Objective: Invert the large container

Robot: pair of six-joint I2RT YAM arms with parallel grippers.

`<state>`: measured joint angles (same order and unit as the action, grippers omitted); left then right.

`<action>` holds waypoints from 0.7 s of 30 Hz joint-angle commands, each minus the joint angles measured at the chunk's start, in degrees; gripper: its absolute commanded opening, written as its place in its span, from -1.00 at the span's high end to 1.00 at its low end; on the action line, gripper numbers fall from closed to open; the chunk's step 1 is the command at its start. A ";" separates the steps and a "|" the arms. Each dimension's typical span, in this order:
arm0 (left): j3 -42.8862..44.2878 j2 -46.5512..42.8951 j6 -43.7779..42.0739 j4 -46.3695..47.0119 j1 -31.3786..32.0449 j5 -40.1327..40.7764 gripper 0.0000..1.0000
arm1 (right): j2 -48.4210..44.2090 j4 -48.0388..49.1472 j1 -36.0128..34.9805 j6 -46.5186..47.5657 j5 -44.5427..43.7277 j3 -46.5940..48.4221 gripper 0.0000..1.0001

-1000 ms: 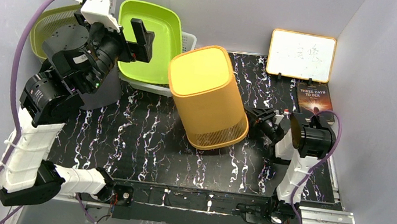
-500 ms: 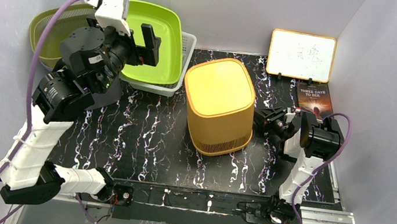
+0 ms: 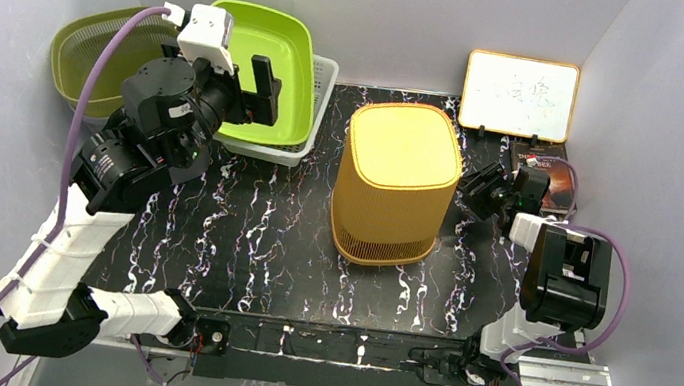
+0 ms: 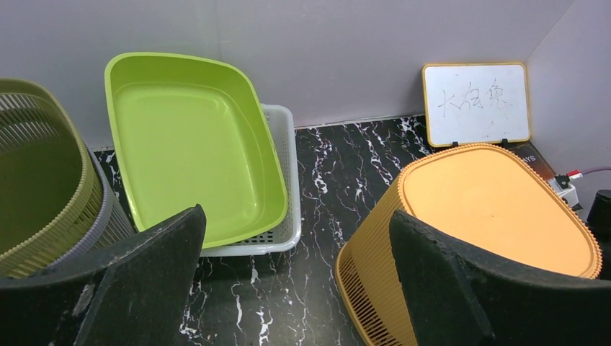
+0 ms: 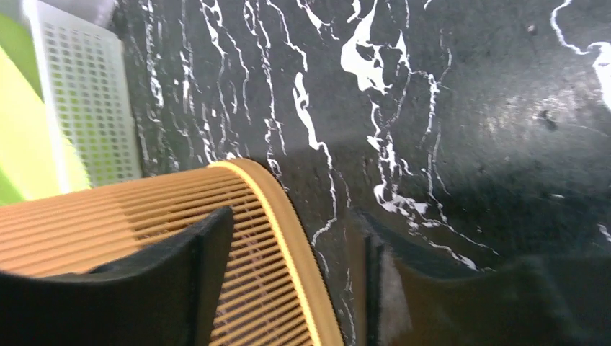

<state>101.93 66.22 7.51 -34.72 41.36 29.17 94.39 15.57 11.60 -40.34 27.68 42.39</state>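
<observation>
The large container (image 3: 395,185), an orange slatted bin, stands mouth down on the black marble table (image 3: 250,241) with its closed base facing up. It also shows in the left wrist view (image 4: 497,202). My right gripper (image 3: 480,187) is at its right side, low by the rim. In the right wrist view the jaws (image 5: 295,281) stand apart, with the bin's bottom rim (image 5: 288,238) running loosely between them. One finger is against the slatted wall and the other is over the table. My left gripper (image 3: 256,95) hangs open and empty above the back left, away from the bin.
A lime green tray (image 3: 267,51) rests in a white basket (image 3: 316,99) at the back left, with an olive colander (image 3: 86,46) beside it. A small whiteboard (image 3: 518,95) and a dark book (image 3: 548,172) are at the back right, behind the right gripper.
The bin has gone from tilted to standing flat with its base up, and it has shifted right. The right gripper's jaws have widened at its rim. The left arm has lowered a little.
</observation>
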 commanded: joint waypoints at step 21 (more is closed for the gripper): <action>-3.68 -0.37 0.44 1.08 0.01 2.24 -0.97 | -25.66 -39.49 -32.37 24.40 -27.78 40.74 -0.96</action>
<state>98.52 67.02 7.73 -34.79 41.36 29.71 73.01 -18.46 -15.86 -20.12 7.86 80.82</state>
